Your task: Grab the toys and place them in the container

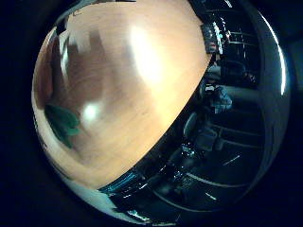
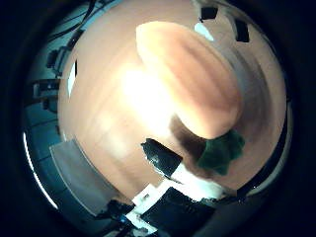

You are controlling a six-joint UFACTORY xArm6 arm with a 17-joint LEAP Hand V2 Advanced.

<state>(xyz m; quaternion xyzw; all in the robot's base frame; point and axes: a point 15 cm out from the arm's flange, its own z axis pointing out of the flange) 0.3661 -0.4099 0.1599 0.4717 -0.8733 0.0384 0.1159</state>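
Thumb side palm view shows the hand [image 2: 168, 197] closest of all, with its black and white parts poking in at the edge. I cannot tell if the hand is open or closed from here. It does not look like it holds a toy yet.

Just past the hand lies the green leafy top of a carrot-like toy [image 2: 221, 152]. It sits on the wooden table [image 2: 108, 118], near the hand but not touching it. Joined to the green leaves is a big long tan thing [image 2: 192, 79]. It is the body of the same toy.

I think the step now is to go get the toy. To do it well, the hand should come down slowly over the toy and close around its middle. It should take care not to bump the toy, or it could slide away.

Farther off, the table ends, and a dark room lies behind it.

No words or labels can be read anywhere.
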